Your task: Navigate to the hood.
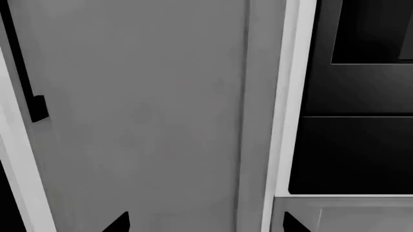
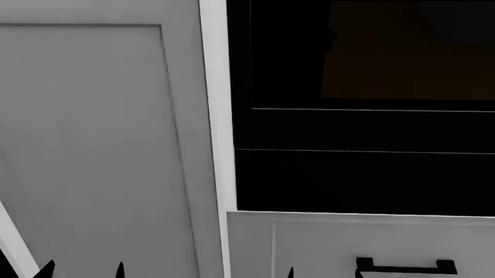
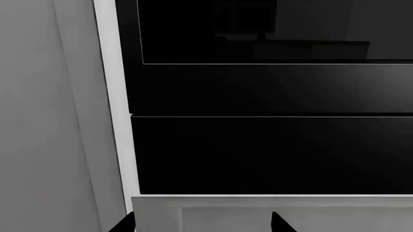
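The hood is out of view in all three views. I face a tall grey cabinet door [image 2: 93, 145] and, to its right, a black built-in appliance [image 2: 363, 127]. Only the dark fingertips of my left gripper [image 1: 206, 224] show; they stand wide apart and open, with nothing between them, in front of the grey door [image 1: 142, 116]. My right gripper [image 3: 202, 224] is also open and empty, its tips spread before the black appliance front [image 3: 271, 145]. In the head view the left gripper [image 2: 83, 271] shows as small tips at the bottom edge.
A white frame strip [image 2: 217, 116] separates door and appliance. Below the appliance is a grey drawer front [image 2: 325, 243] with a black bar handle [image 2: 406, 267]. The tall door carries a black vertical handle [image 1: 36, 104]. The cabinetry is close ahead.
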